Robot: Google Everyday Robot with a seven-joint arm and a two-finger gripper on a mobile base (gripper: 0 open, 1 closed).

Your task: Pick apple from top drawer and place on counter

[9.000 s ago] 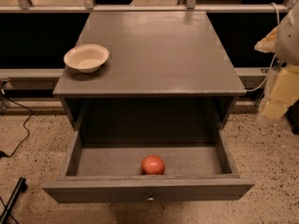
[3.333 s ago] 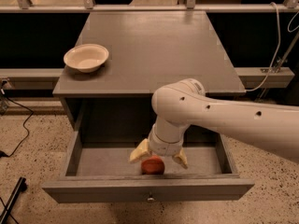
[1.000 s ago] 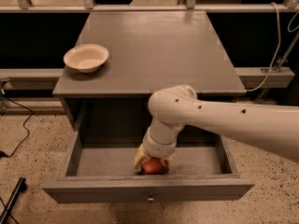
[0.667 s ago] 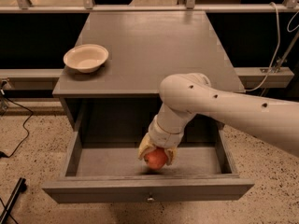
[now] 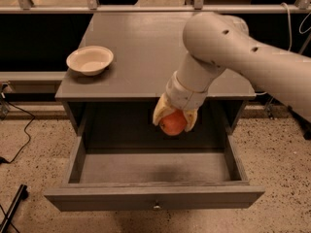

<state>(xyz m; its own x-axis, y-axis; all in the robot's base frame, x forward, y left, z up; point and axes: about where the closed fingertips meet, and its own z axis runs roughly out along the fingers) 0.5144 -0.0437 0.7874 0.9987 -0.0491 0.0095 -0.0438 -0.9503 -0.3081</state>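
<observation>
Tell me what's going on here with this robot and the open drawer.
The robot's gripper is shut on the apple and holds it in the air above the open drawer, just in front of the counter's front edge. The apple is not yet on the counter. A bowl sits on the counter's left side, apart from the gripper.

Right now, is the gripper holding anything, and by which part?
Yes. The gripper holds the apple by its two opposite sides, one finger on each. The apple hangs above the open top drawer, just in front of the counter edge.
</observation>
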